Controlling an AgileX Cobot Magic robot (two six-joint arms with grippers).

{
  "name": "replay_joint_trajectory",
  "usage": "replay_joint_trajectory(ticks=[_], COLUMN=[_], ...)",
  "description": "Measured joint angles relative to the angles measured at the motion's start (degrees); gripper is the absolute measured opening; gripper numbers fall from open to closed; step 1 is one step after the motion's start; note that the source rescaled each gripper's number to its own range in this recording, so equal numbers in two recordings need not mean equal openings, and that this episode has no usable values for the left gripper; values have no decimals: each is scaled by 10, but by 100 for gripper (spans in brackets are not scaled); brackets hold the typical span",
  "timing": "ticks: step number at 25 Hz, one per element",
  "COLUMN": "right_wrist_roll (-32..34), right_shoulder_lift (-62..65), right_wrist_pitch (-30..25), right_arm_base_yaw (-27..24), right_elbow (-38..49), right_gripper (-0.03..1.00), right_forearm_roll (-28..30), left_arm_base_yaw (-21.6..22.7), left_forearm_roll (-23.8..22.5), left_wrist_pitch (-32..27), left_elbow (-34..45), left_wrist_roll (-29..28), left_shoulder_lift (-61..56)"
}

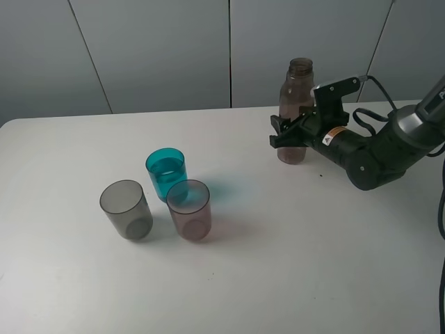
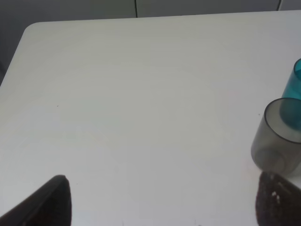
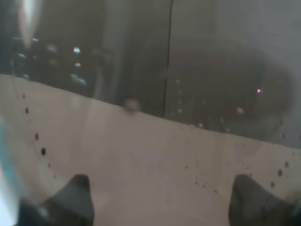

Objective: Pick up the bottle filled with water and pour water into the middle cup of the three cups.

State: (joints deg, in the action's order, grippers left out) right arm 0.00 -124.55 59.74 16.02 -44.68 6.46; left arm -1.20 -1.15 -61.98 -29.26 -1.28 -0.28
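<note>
The smoky brown bottle [image 1: 297, 94] stands upright on the white table [image 1: 278, 243] at the back right. My right gripper [image 1: 288, 137] reaches in from the right, its fingers closed against the bottle's lower body. In the right wrist view the bottle [image 3: 164, 117] fills the picture, a fingertip [image 3: 75, 197] on each side. The teal middle cup [image 1: 166, 170] holds water and stands behind and between the grey cup [image 1: 126, 209] and the pinkish cup [image 1: 189, 209]. My left gripper [image 2: 164, 202] is open over bare table, with the grey cup [image 2: 277, 141] and the teal cup [image 2: 295, 84] at the frame's edge.
A grey panelled wall [image 1: 174, 49] runs behind the table's back edge. The right arm's black cable [image 1: 372, 115] loops just behind the wrist. Bare table lies between the cups and the bottle.
</note>
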Motion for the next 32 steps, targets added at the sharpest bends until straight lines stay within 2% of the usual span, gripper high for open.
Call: replay_joint_trajectory(ticks=[3, 4, 5, 11, 17, 19, 27, 29, 32], right_wrist_roll=[-3, -3, -3, -5, -21, -25, -26, -26, -26], right_shoulder_lift=[0, 0, 1, 52, 153, 210, 494, 571, 662], right_wrist_pitch=[0, -1, -1, -3, -9, -31, -296, -393, -571], right_arm_base_yaw=[0, 0, 0, 0, 0, 0, 0, 0, 0], right_elbow=[0, 0, 3, 61, 167, 195, 198, 171, 114], right_gripper=[82, 92, 96, 99, 99, 100, 100, 100, 100], right_forearm_roll=[0, 0, 0, -8, -65, -82, -91, -91, -91], left_arm_base_yaw=[0, 0, 0, 0, 0, 0, 0, 0, 0], left_forearm_roll=[0, 0, 0, 0, 0, 0, 0, 0, 0], left_wrist_pitch=[0, 0, 0, 0, 0, 0, 0, 0, 0], left_elbow=[0, 0, 0, 0, 0, 0, 0, 0, 0], left_wrist_roll=[0, 0, 0, 0, 0, 0, 0, 0, 0], left_shoulder_lift=[0, 0, 0, 0, 0, 0, 0, 0, 0])
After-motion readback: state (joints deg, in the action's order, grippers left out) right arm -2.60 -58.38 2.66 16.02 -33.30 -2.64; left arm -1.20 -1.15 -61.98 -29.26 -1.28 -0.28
